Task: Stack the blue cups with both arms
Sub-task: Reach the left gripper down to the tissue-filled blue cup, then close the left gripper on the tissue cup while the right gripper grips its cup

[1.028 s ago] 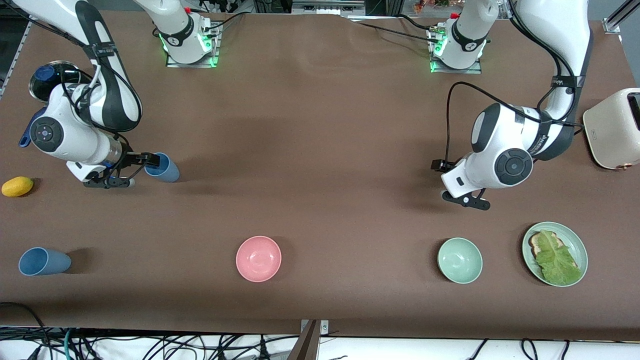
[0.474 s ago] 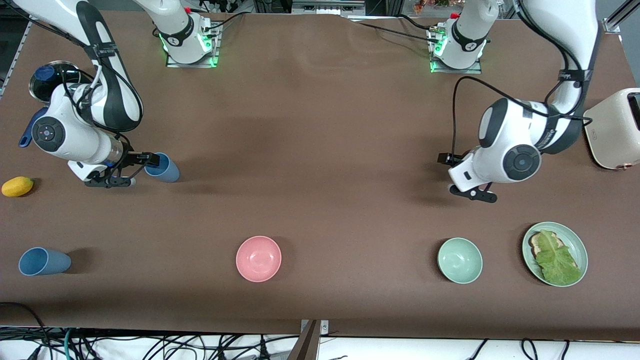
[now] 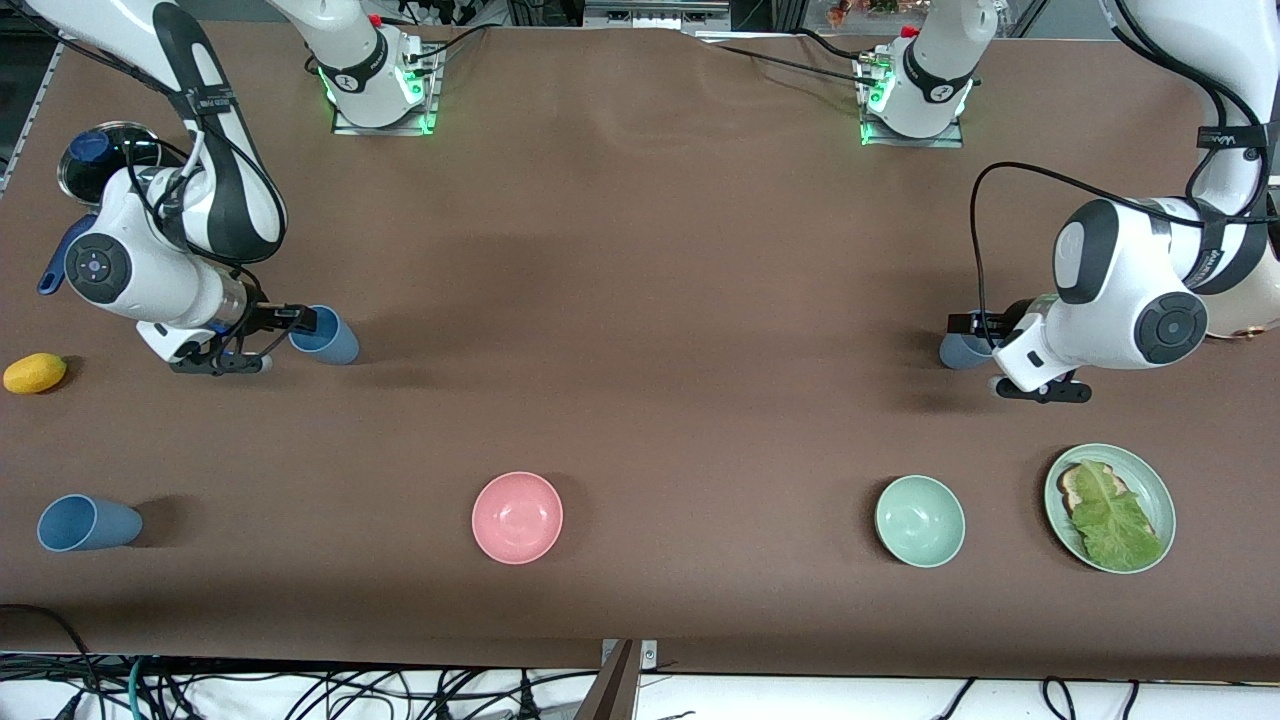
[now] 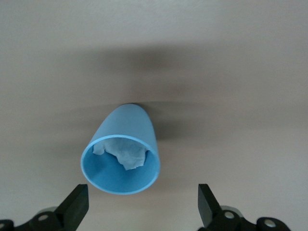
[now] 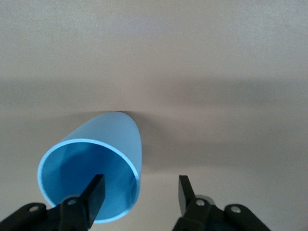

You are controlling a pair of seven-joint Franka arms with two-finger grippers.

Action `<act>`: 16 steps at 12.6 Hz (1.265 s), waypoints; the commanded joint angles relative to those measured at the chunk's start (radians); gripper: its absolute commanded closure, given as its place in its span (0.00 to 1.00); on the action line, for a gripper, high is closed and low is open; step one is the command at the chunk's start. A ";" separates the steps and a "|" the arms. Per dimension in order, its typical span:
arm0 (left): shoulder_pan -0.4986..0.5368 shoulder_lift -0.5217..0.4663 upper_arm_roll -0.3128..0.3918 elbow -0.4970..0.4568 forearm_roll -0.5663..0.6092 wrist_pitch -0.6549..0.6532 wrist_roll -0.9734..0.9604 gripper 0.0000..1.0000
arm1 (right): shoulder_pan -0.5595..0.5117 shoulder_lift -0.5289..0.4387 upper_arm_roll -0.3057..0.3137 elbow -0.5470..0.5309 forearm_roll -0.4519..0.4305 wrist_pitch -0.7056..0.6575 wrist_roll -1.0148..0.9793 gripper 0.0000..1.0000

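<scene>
A mid-blue cup (image 3: 327, 336) stands mouth up toward the right arm's end of the table. My right gripper (image 3: 275, 342) is open at its rim. In the right wrist view one finger (image 5: 95, 188) is inside the cup (image 5: 96, 154) and the other is outside its wall, with the gripper (image 5: 139, 185) straddling it. A grey-blue cup (image 3: 963, 351) stands toward the left arm's end. My left gripper (image 3: 988, 358) is open beside it. In the left wrist view the cup (image 4: 126, 132) holds a crumpled white scrap (image 4: 122, 153) and lies just ahead of the open gripper (image 4: 142, 192).
Another blue cup (image 3: 85, 523) stands near the front at the right arm's end. A pink bowl (image 3: 517, 517), a pale green bowl (image 3: 920, 520) and a green plate (image 3: 1150, 480) of toast and lettuce line the front. A toaster (image 3: 1225, 255), a yellow fruit (image 3: 35, 372) and a metal bowl (image 3: 100, 155) sit at the ends.
My left arm has swung toward its own end of the table, uncovering the grey-blue cup beside its gripper. My right arm has hardly moved.
</scene>
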 commanded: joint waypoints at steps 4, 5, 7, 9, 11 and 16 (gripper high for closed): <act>-0.007 -0.008 -0.021 -0.054 -0.022 0.040 -0.125 0.00 | -0.006 -0.017 0.002 -0.022 0.018 0.014 -0.031 0.38; -0.014 -0.008 -0.023 -0.063 -0.022 0.059 -0.127 0.00 | -0.008 -0.017 0.003 -0.022 0.018 0.014 -0.031 0.38; -0.020 -0.003 -0.034 -0.078 -0.022 0.081 -0.128 0.00 | -0.006 -0.016 0.002 -0.022 0.018 0.014 -0.033 0.42; -0.022 0.004 -0.035 -0.077 -0.021 0.086 -0.128 0.00 | -0.008 -0.016 0.002 -0.022 0.018 0.014 -0.031 0.44; -0.024 0.017 -0.035 -0.075 -0.021 0.089 -0.128 0.01 | -0.008 -0.016 0.002 -0.022 0.018 0.014 -0.033 0.46; -0.024 0.044 -0.035 -0.069 -0.011 0.116 -0.127 0.36 | -0.008 -0.016 0.003 -0.022 0.018 0.014 -0.037 0.57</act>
